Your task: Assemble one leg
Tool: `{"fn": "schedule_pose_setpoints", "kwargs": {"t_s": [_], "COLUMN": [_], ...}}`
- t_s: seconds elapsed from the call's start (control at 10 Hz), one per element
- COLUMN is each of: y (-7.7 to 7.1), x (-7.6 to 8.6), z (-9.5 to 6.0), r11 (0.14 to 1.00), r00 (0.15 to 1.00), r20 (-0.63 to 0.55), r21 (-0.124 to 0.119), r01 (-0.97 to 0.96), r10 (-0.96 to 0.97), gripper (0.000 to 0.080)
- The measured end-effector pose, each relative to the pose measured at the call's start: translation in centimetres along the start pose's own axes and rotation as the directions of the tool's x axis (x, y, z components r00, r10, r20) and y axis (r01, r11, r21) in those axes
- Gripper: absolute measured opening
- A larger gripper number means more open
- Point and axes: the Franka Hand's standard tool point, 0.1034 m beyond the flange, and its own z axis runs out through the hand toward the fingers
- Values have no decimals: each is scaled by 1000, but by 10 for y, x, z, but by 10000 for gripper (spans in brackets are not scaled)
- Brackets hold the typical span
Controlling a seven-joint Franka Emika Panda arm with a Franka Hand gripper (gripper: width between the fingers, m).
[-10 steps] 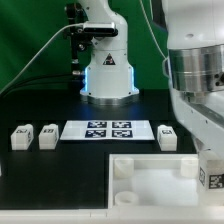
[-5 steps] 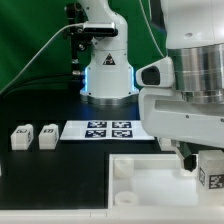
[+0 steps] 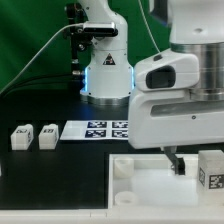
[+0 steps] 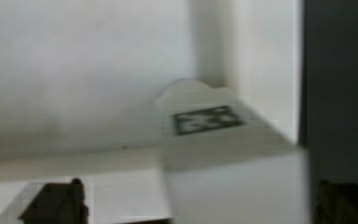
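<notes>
A leg, a white block with a square marker tag, lies ahead of my gripper in the wrist view. The two dark fingertips stand wide apart, open, with the leg's white body reaching down between them; I cannot tell whether they touch it. In the exterior view the gripper hangs low over the right side of the large white tray-like part, next to a tagged leg. Two more legs stand at that view's left.
The marker board lies behind the tray-like part, partly covered by my arm. The robot base stands at the back with cables to the exterior view's left. My arm's white body hides the exterior view's right side.
My arm has swung toward the exterior view's left, now covering the leg that stood beside the marker board. The legs at the left have not moved.
</notes>
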Motion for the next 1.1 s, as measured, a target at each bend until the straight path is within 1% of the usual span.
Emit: {"fn": "schedule_pose_setpoints", "kwargs": {"t_s": [0.1,0.2,0.3,0.4,0.5,0.6,0.7,0.8,0.9,1.0,1.1], "y": [0,0,0,-1,-1,-1,-1,-1,0,1,2], "x": [0,0,0,0,0,0,1,1,0,0,-1], "z": [0,0,0,0,0,1,1,1,1,1,0], "r11": [1000,999,989,966,942,900,815,698,529,335,133], "r00": [1000,999,989,966,942,900,815,698,529,335,133], "r20": [0,0,0,1,1,3,7,9,9,10,29], "r21": [-1,-1,2,2,2,6,9,3,-6,-6,-3], "r01": [-29,-43,-147,-258,-337,-437,-580,-717,-849,-942,-991], "r10": [29,43,147,258,337,437,580,716,849,942,991], "gripper": [649,561,365,365,292,292,292,292,292,292,292]}}
